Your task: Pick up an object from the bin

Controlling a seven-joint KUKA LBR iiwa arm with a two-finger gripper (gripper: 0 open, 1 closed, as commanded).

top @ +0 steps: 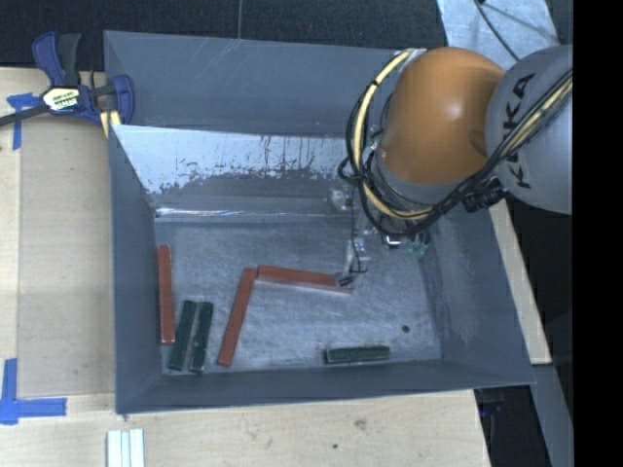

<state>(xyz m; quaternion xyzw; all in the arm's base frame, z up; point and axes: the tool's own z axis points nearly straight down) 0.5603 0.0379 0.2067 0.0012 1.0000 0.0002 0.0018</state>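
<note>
Reddish-brown stick [297, 278] is lying mid-frame in the grey bin [131, 290], its long axis running left to right. The claw [350, 272] is hanging at its right end — whether open or closed, I cannot tell.

Six short sticks lie on the floor of a grey metal bin [292, 76]. At left, a far-left red-brown stick [165, 295] lies beside an outer green stick [178, 336] and an inner green stick [200, 336]. A slanted red-brown stick [237, 316] meets a level red-brown stick [302, 278] end to end. A lone green stick [357, 355] lies near the front wall.
</note>
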